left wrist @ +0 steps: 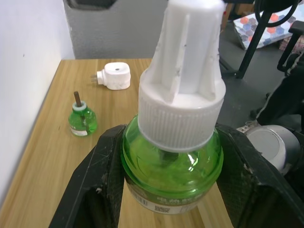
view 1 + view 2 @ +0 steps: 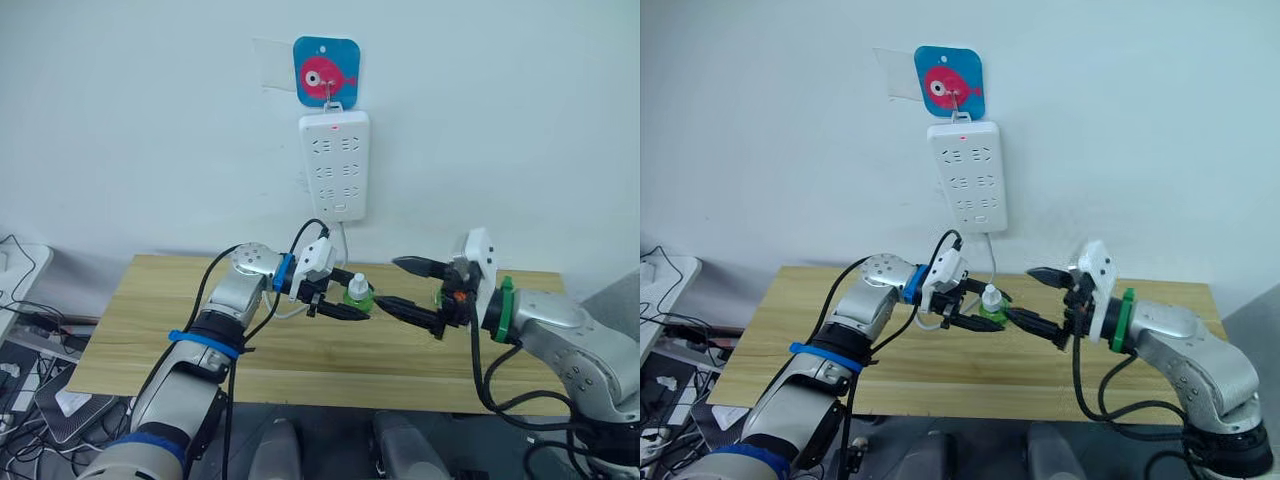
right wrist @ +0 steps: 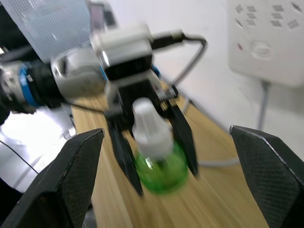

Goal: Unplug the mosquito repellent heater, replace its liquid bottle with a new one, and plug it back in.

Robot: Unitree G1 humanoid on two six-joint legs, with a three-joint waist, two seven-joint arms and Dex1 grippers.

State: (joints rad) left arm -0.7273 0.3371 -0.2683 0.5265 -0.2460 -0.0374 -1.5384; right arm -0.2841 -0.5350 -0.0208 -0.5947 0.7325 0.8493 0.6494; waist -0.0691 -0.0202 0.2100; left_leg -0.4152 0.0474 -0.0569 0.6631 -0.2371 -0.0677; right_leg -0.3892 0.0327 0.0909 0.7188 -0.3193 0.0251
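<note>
My left gripper (image 2: 345,303) is shut on the new one (image 1: 173,156), a green bottle with a white cap (image 1: 183,80), and holds it upright above the middle of the wooden table (image 2: 150,320). Just to its right, my right gripper (image 2: 390,282) is open, its fingers pointing at the bottle; the right wrist view shows the capped bottle (image 3: 159,164) between the spread black fingers (image 3: 78,166). In the left wrist view the white heater (image 1: 114,76) lies unplugged on the table with its prongs showing. The uncapped liquid bottle (image 1: 82,121) stands beside it.
A long white power strip (image 2: 335,165) hangs on the wall above the table, under a blue fish hook plate (image 2: 326,72). Its cable (image 2: 343,245) drops behind my left gripper. Black cables loop off both arms.
</note>
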